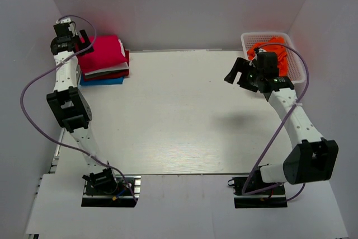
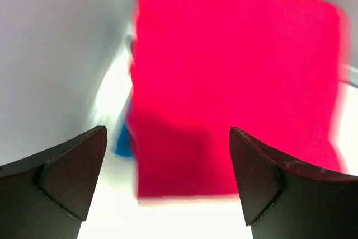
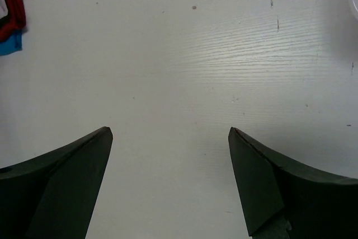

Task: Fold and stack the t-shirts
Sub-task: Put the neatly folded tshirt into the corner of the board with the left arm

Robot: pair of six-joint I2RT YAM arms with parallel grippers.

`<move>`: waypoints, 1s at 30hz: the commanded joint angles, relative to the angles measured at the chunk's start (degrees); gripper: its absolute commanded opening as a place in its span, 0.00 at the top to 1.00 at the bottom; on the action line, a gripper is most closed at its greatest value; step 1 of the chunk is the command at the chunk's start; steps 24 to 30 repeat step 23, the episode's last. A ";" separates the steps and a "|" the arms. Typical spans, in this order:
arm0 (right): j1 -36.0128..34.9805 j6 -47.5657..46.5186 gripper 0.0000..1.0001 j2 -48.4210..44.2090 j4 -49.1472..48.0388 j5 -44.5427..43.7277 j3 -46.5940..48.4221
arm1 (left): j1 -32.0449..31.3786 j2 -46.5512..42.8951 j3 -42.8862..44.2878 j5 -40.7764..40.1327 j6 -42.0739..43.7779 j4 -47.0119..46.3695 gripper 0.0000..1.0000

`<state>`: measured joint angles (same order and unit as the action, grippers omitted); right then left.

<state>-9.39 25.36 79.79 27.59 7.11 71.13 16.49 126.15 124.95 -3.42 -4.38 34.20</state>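
A folded crimson-red t-shirt (image 1: 102,52) tops a stack at the table's far left corner, over white, dark red (image 1: 114,74) and blue (image 1: 103,81) folded shirts. My left gripper (image 1: 85,40) is open and empty, just above the stack's left edge; in the left wrist view the red shirt (image 2: 235,82) fills the space beyond my gripper (image 2: 168,132). An orange t-shirt (image 1: 277,54) lies crumpled in a white basket (image 1: 299,62) at the far right. My right gripper (image 1: 236,74) is open and empty, raised over bare table left of the basket, as the right wrist view (image 3: 170,132) shows.
White walls close in the table on the left, back and right. The stack's edge shows at the top left of the right wrist view (image 3: 11,9). The arm bases sit at the near edge, with a purple cable (image 1: 33,116) looping by the left arm.
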 commanded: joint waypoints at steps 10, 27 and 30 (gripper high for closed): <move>0.25 -2.52 0.10 -14.92 -0.07 2.64 -14.86 | -9.27 -61.16 -69.14 19.13 -28.31 -19.84 0.00; 0.07 0.21 0.10 -33.90 -8.00 6.16 -29.21 | -14.91 -78.16 -72.31 9.93 -18.03 -2.47 0.00; 0.07 0.21 0.10 -33.90 -8.00 6.16 -29.21 | -14.91 -78.16 -72.31 9.93 -18.03 -2.47 0.00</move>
